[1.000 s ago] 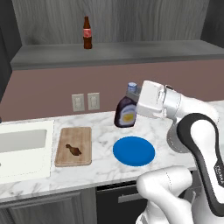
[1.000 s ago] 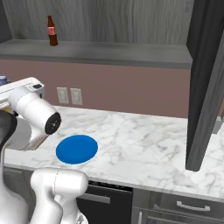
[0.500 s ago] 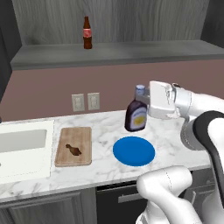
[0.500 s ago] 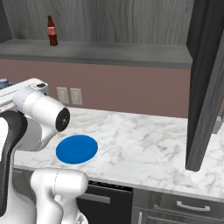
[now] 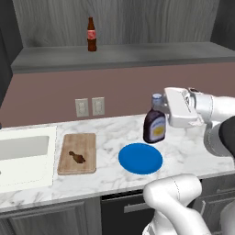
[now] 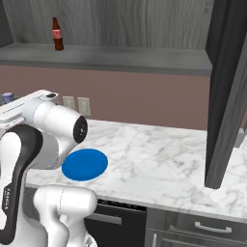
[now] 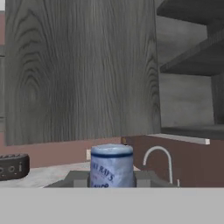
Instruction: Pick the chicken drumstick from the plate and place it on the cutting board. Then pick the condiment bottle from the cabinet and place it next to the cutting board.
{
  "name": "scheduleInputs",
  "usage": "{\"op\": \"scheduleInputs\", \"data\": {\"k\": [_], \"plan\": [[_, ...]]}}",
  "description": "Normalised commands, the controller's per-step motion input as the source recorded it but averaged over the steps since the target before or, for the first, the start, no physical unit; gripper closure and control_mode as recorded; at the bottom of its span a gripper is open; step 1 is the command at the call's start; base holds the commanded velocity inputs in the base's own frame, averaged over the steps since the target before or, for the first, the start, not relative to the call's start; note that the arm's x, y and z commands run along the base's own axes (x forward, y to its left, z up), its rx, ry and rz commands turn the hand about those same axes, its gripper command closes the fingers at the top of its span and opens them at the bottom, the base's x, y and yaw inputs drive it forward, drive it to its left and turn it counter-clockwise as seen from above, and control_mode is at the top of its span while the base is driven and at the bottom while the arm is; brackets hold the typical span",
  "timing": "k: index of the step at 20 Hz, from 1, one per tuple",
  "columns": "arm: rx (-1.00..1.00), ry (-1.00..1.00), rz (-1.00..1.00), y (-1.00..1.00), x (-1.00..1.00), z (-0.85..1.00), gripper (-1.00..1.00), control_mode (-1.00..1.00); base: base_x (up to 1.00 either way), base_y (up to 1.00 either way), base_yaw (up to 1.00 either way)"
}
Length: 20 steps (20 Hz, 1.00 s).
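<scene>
My gripper (image 5: 160, 102) is shut on the neck of the condiment bottle (image 5: 154, 126), a squat dark-brown bottle with a yellow label, held upright in the air, nearer the base cameras than the blue plate (image 5: 140, 158). In the hand view its pale bluish cap (image 7: 111, 165) sits between my fingertips (image 7: 77, 177). The cap (image 6: 6, 97) also peeks out at the left edge of the right base view, above the plate (image 6: 85, 164). The chicken drumstick (image 5: 77, 157) lies on the wooden cutting board (image 5: 77, 153), left of the plate. The cabinet shelf (image 5: 137, 53) runs above the counter.
A slim brown bottle with a red label (image 5: 92, 35) stands on the shelf. A white sink (image 5: 23, 153) lies left of the board, and its faucet (image 7: 159, 158) shows in the hand view. An open dark cabinet door (image 6: 226, 91) hangs over the counter's right end.
My gripper has carried the condiment bottle to the right and slightly down, from above the plate's left half to above its right side in the left base view. The drumstick and board have not moved.
</scene>
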Motion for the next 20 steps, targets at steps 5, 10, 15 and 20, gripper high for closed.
{"op": "scheduleInputs", "data": {"k": [5, 10, 15, 20], "plan": [[0.01, 0.0, 0.0, -0.33, -0.06, -0.44, 1.0, -1.0, 0.0, 0.0, 0.0], [0.02, -0.02, 0.0, -0.34, -0.03, -0.45, 1.0, -1.0, 0.0, 0.0, 0.0], [0.04, -0.04, 0.0, -0.3, -0.01, -0.4, 1.0, -1.0, 0.0, 0.0, 0.0], [0.04, -0.06, -0.01, -0.29, 0.0, -0.37, 1.0, -1.0, 0.0, 0.0, 0.0]]}}
